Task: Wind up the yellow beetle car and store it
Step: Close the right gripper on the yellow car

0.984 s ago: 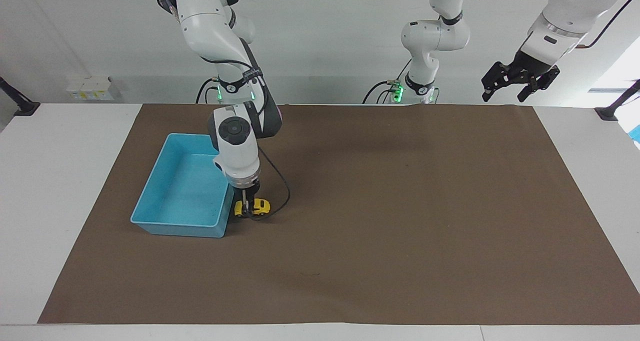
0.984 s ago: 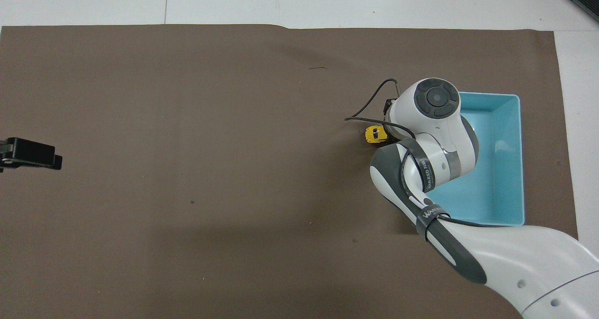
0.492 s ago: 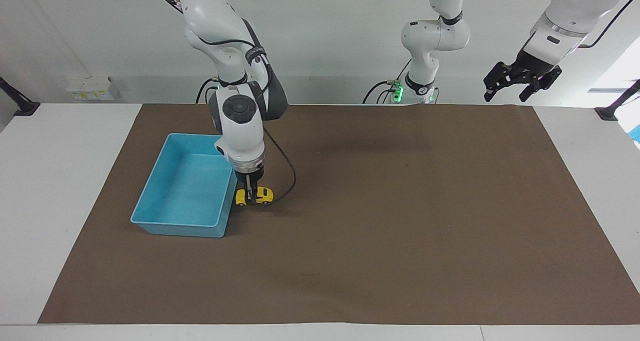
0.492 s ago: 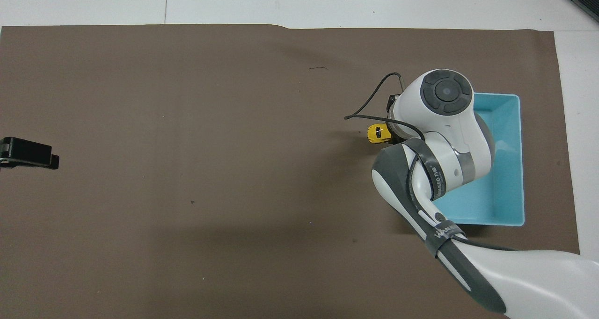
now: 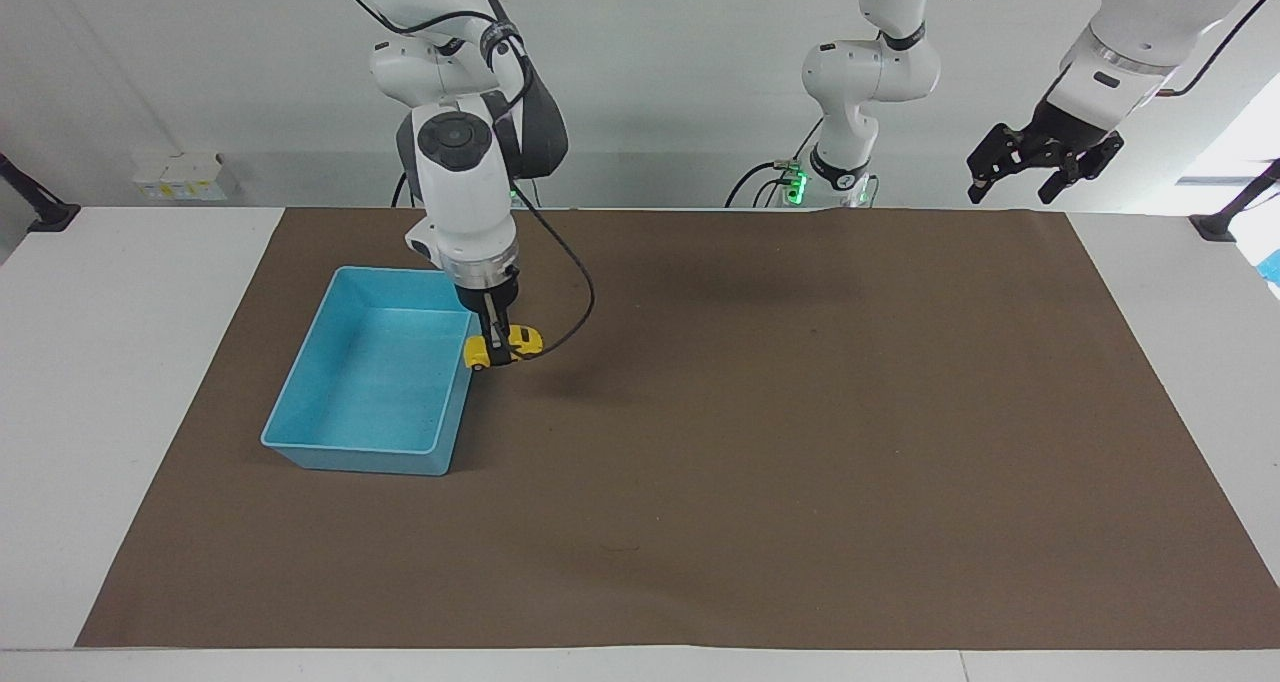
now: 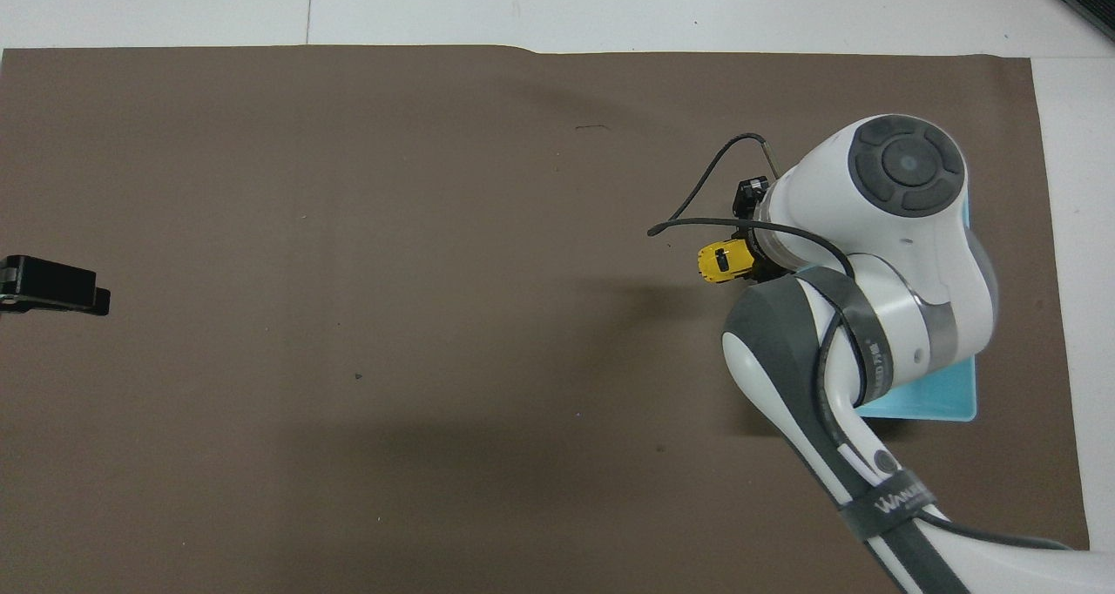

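Over the brown mat [image 5: 760, 482], just beside the blue tray [image 5: 330, 442], the right gripper [image 5: 497, 347] hangs with its 2 fingers pinched tight on the yellow beetle car [image 5: 503, 346]. The car is clear of the surface, held roughly level in the air, and its shadow falls on the mat a little toward the left arm's end of the table. In the facing view the car's end sits right at the tray's rim on the side toward the middle of the table; whether it touches that rim cannot be told. From overhead, only part of the yellow beetle car [image 6: 725, 261] pokes out from under the right arm's wrist, with a dark window showing on its roof side. A black cable [image 5: 575, 292] loops from the wrist down past the car.

The right arm's forearm points almost straight down at the gripper, and in the overhead view its bulk covers most of the blue tray [image 6: 949, 407], leaving 1 corner showing. Nothing can be seen lying in the tray in the facing view.

The left gripper [image 5: 1040, 167] waits high above the mat's corner at the left arm's end of the table, its fingers spread apart and holding nothing. Overhead, just its dark tip [image 6: 54, 285] enters at the edge.
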You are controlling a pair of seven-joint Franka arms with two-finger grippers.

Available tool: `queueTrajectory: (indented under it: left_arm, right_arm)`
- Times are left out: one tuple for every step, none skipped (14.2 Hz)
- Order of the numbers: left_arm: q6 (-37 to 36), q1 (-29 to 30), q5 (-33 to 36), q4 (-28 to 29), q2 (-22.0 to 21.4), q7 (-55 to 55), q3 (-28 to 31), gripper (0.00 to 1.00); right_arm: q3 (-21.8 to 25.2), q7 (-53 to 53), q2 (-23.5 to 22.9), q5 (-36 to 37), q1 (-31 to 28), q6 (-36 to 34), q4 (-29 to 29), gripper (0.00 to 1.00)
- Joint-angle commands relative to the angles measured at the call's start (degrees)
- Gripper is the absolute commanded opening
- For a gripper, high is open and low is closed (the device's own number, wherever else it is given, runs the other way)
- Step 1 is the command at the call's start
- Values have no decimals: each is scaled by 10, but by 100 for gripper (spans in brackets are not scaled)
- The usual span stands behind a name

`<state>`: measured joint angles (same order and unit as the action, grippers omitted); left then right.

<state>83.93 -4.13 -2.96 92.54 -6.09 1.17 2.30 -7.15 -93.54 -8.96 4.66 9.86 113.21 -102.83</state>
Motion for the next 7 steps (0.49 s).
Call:
queueTrajectory:
  left_arm:
    - [-4, 0, 11, 4, -7, 1, 0, 100]
    - [-3, 0, 11, 4, -7, 1, 0, 100]
    - [-4, 0, 11, 4, -7, 1, 0, 100]
    - [-3, 0, 11, 4, -8, 1, 0, 100]
    - [-4, 0, 11, 4, -7, 1, 0, 100]
    - [-3, 0, 11, 4, -7, 1, 0, 100]
    - [-4, 0, 11, 4, -7, 1, 0, 100]
  right_arm:
    - [-4, 71, 29, -19, -16, -23, -5, 0]
    - [-3, 99, 35, -34, -22, -25, -5, 0]
    - [-2, 127, 41, -41, -29, -29, -6, 0]
    - [-2, 159, 45, -41, -41, -35, -8, 0]
    - [-1, 192, 45, -41, -45, -42, -8, 0]
    - [-1, 227, 46, -41, -52, -45, -11, 0]
    - [-1, 257, 47, -41, -64, -45, -16, 0]
